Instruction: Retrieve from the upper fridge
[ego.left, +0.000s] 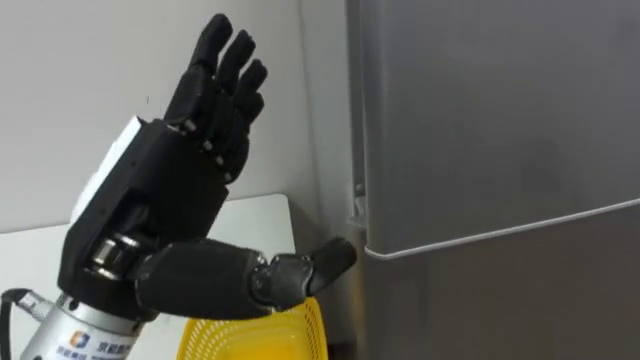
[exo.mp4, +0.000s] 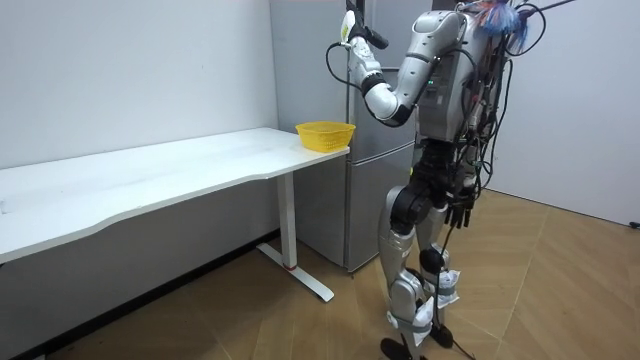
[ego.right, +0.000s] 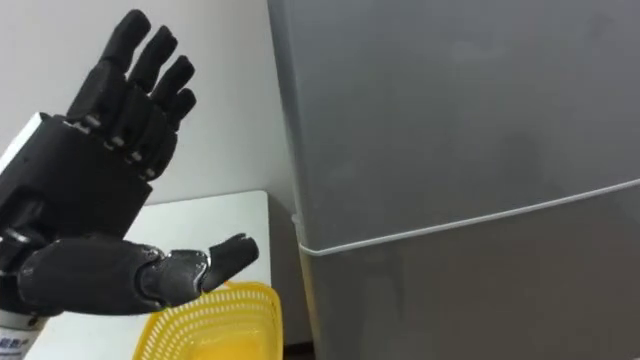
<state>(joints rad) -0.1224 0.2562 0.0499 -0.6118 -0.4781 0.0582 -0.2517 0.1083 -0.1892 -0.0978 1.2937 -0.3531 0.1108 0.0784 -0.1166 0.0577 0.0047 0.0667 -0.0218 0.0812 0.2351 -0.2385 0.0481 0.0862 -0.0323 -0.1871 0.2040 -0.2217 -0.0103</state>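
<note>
The grey fridge (ego.left: 500, 110) stands right in front of me, both doors closed, with a thin seam between the upper door and the lower door (ego.left: 520, 300). My left hand (ego.left: 170, 190) is raised before the upper door's left edge, open, fingers straight and pointing up. Its thumb (ego.left: 330, 258) reaches toward the door edge at seam height, and I cannot tell if it touches. Nothing is in the hand. In the room view I stand upright facing the fridge (exo.mp4: 385, 120), left hand (exo.mp4: 352, 40) high, right hand (exo.mp4: 462, 210) hanging at my side.
A yellow mesh basket (ego.left: 260, 335) sits on the end of the white table (exo.mp4: 180, 165), just left of the fridge and below my left hand. A white wall runs behind the table. Wooden floor lies behind me.
</note>
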